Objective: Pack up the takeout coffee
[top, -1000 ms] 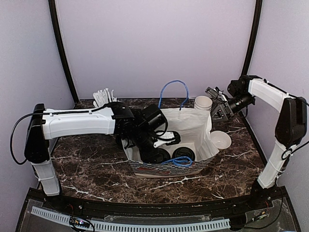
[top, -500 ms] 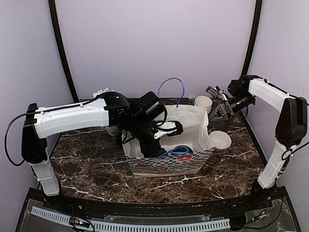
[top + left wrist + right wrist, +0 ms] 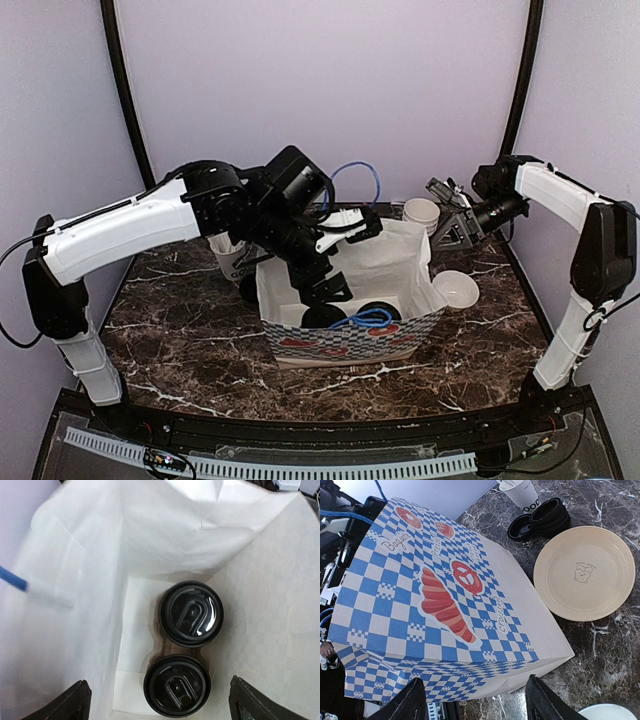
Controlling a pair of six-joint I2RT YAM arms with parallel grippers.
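Coffee: we see two black cups with round black plastic lids [image 3: 191, 613], upright, side by side on the bag's floor.
Bag: white paper bag, blue-checked outside [image 3: 340, 345], mid-table.
Left gripper [image 3: 335, 262]: above the cups, fingers wide, released.
Right gripper [image 3: 452, 228]: at the bag's far right rim, fingers apart, grasping nothing we can see.

White-shelled arms [image 3: 120, 225] with black joints and cables.
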